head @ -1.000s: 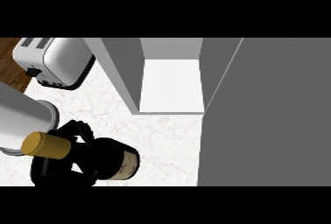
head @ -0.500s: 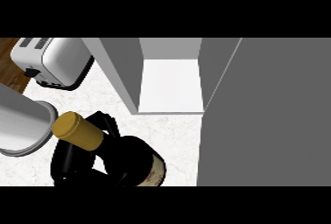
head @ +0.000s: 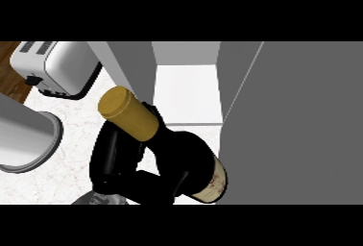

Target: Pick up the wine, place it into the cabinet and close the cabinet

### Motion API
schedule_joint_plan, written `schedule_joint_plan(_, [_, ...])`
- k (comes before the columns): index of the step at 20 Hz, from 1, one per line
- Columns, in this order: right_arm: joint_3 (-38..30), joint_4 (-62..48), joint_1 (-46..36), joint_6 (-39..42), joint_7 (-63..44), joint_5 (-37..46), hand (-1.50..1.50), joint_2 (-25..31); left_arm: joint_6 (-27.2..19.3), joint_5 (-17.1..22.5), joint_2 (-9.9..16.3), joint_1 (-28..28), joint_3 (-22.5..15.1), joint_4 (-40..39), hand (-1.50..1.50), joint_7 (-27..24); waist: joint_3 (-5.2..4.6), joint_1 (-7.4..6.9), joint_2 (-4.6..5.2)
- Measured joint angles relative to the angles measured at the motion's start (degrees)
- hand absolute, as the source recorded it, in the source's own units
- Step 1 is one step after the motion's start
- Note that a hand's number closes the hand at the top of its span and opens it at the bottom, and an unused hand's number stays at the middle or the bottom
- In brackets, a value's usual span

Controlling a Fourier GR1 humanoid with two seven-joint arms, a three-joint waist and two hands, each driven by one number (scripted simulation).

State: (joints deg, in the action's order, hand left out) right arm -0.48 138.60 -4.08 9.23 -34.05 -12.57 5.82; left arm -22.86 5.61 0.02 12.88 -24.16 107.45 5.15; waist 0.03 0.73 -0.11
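Observation:
The wine bottle (head: 188, 161) is dark, with a gold-capped neck (head: 127, 113) and a pale label (head: 216, 185). It is tilted, its neck pointing up and to the left, just in front of the open cabinet (head: 186, 93). My right hand (head: 117, 161) is shut round the bottle's shoulder from the left and below; its grey wrist shows at the lower edge. The cabinet's white shelf is bare. Its grey door (head: 297, 120) stands open at the right, next to the bottle's base. My left hand is out of sight; a round container stands at the left edge.
A white toaster (head: 56, 67) stands at the back left on the marble counter (head: 78, 139). The cabinet's grey side wall (head: 131, 65) rises between the toaster and the shelf. A strip of wood (head: 10, 72) shows at the far left.
My right hand has carried the bottle to the right and upward, towards the cabinet opening. The bottle now looks larger and closer to the view. The round container at the left has stayed in place.

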Motion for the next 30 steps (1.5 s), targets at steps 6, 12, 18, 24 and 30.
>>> schedule_joint_plan(6, [-0.43,0.03,0.15,0.57,-0.06,-0.41,-1.50,0.01,-9.44,-1.22,0.00,8.99,-3.72,-5.40,1.50,2.32,0.00,0.19,0.00])
schedule_joint_plan(12, [-1.73,-0.34,1.15,1.95,1.11,-0.77,-1.50,0.38,-13.14,-0.36,0.00,14.86,-2.92,-11.09,1.50,1.80,-0.02,0.08,0.04])
schedule_joint_plan(18, [-0.43,0.01,-1.88,-0.18,-2.42,-0.81,-1.50,0.54,-16.36,-0.74,-0.01,18.67,-3.88,-15.98,1.50,0.49,-0.03,0.04,0.03])
schedule_joint_plan(24, [0.63,-0.03,-2.24,-0.57,-2.14,-0.55,-1.50,0.23,-19.45,4.06,-0.01,18.44,-5.60,-19.89,1.50,-4.84,-0.05,0.10,0.08])
schedule_joint_plan(30, [-1.22,0.00,0.43,1.43,-0.12,-0.88,-1.50,0.79,-20.86,8.25,-0.01,17.63,-5.45,-21.55,1.50,-9.83,-0.04,0.12,0.06])
